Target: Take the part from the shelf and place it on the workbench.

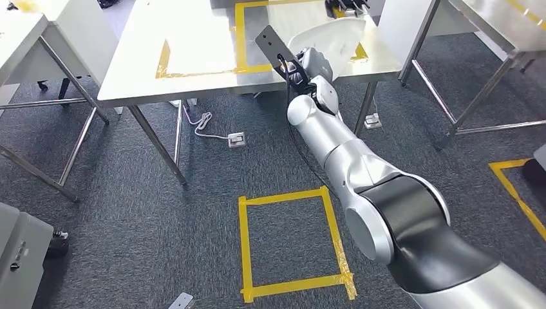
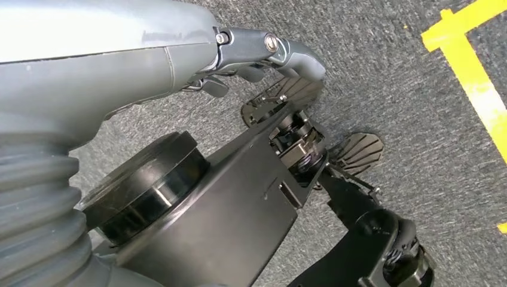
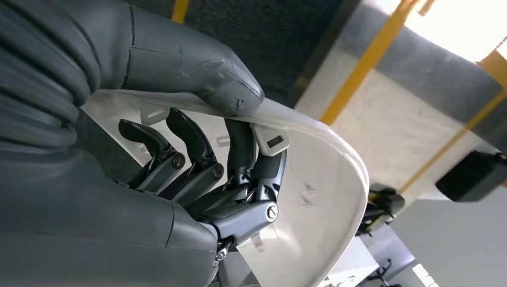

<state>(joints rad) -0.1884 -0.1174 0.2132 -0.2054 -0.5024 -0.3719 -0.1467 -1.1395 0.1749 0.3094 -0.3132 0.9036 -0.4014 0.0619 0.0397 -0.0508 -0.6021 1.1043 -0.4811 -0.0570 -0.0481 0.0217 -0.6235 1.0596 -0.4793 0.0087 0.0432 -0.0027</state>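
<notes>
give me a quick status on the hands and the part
Right hand grips white part over workbench. Left hand hangs empty near floor. Nothing blocking.

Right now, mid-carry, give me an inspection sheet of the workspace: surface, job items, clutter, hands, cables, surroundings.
Surface: steel workbench ahead, marked with yellow tape rectangles.
Job's things: white curved part held over the workbench's near edge.
Clutter: dark object at the workbench's far edge, too small to identify.
Hands: right hand grips the part, thumb over its rim; left hand hangs over the carpet, holding nothing.
Cables: white cable and socket block on the carpet under the workbench.
Surroundings: grey carpet, yellow taped floor square, neighbouring tables.
</notes>
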